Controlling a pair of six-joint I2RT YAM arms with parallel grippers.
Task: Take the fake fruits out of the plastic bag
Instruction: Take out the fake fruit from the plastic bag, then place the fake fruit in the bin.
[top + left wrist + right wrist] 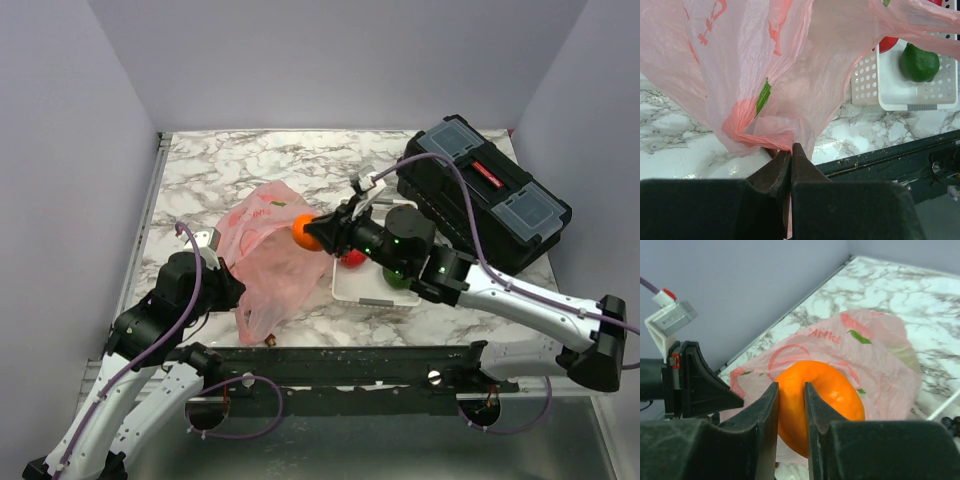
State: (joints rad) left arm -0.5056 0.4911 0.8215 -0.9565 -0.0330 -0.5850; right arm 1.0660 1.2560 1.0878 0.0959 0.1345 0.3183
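The pink plastic bag [268, 250] lies crumpled on the marble table, left of centre. My left gripper [791, 148] is shut on a bunched fold of the plastic bag [785, 85] at its near-left edge. My right gripper [791, 390] is shut on the orange [827, 400], which dents between the fingers, and holds it above the bag's right side; it also shows in the top view [304, 231]. A red apple [352, 258] and a dark green oval fruit [918, 62] lie in the white tray [350, 290]. The grape bunch shows in part at the right edge of the right wrist view; the light green fruit is not visible.
A black toolbox [485, 190] stands at the back right. The white perforated tray [892, 95] sits just right of the bag. A dark metal rail [340, 362] runs along the table's near edge. Purple walls enclose the table.
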